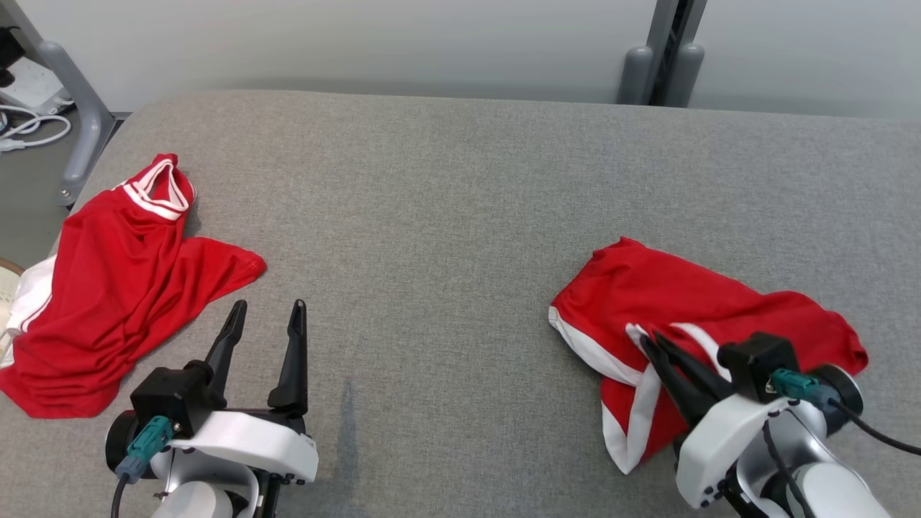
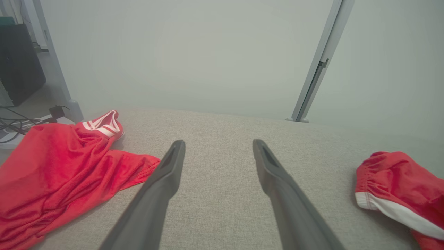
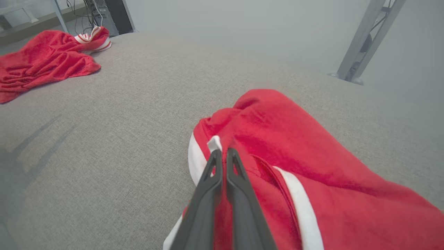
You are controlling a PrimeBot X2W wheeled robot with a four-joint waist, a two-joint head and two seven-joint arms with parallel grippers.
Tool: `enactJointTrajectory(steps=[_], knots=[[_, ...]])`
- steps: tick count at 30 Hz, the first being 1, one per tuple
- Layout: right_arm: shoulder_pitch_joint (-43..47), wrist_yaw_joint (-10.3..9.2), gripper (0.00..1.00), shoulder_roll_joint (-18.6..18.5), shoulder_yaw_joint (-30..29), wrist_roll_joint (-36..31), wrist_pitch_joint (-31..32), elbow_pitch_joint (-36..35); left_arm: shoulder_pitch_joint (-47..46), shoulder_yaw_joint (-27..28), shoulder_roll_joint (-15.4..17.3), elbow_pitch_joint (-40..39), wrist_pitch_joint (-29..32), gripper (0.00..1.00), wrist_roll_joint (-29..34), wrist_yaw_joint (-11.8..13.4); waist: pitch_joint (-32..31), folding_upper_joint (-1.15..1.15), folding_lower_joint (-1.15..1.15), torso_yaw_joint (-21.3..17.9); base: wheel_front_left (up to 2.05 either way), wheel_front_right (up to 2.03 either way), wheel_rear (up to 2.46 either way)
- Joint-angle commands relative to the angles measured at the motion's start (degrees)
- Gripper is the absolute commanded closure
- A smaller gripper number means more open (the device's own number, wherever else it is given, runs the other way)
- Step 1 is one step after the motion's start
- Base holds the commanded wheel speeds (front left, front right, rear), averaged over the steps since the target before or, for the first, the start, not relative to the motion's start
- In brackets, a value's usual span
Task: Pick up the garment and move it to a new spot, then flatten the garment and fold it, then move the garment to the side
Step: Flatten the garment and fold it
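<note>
Now | garment (image 1: pixel 683 295): red, white-trimmed, crumpled | right end effector (image 1: pixel 650 338) clenched on its trim | left end effector (image 1: pixel 268 306) spread

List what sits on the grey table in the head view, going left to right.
red top → left gripper, fingers apart → red shorts with white trim

No readable text, label or number anywhere.

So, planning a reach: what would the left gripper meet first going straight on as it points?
Likely just bare grey tabletop: the open left gripper aims between the red jersey and red shorts; depth unclear.
</note>
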Motion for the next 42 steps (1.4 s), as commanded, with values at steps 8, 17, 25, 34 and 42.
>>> enactJointTrajectory(steps=[8, 17, 25, 34, 42], knots=[[-6.23, -0.02, 1.0, 1.75, 4.47, 2.05, -2.1, -7.47, -1.01, 0.41, 0.51, 0.57, -0.6, 0.0, -0.39, -0.22, -0.43, 0.0, 0.0, -1.49, 0.0, 0.0, 0.0], [-9.12, -0.02, 1.0, 3.61, -1.1, 4.04, -4.55, -12.36, -0.63, 0.67, 1.55, -0.49, -0.08, 0.0, -0.34, 0.52, -0.46, 0.0, 0.0, -4.59, 0.0, 0.0, 0.0], [1.63, -0.02, 1.0, 4.59, -16.94, 3.59, -3.5, -9.17, -0.38, 0.31, 1.81, -1.26, 0.48, 0.0, -0.46, 0.65, 0.46, 0.0, 0.0, -7.97, 0.0, 0.0, 0.0], [2.08, 0.0, 1.0, 5.46, -23.29, 4.26, -7.77, 6.82, -2.05, -0.25, 2.55, -1.79, 1.42, 0.0, 0.17, 0.36, 1.1, 0.0, 0.0, -10.0, 0.0, 0.0, 0.0], [-0.94, -0.01, 1.0, 5.72, -22.33, 5.62, -13.2, 16.47, -2.05, -0.4, 3.0, -2.12, 1.69, 0.0, 0.11, 0.61, 1.46, 0.0, 0.0, -9.77, 0.0, 0.0, 0.0]])
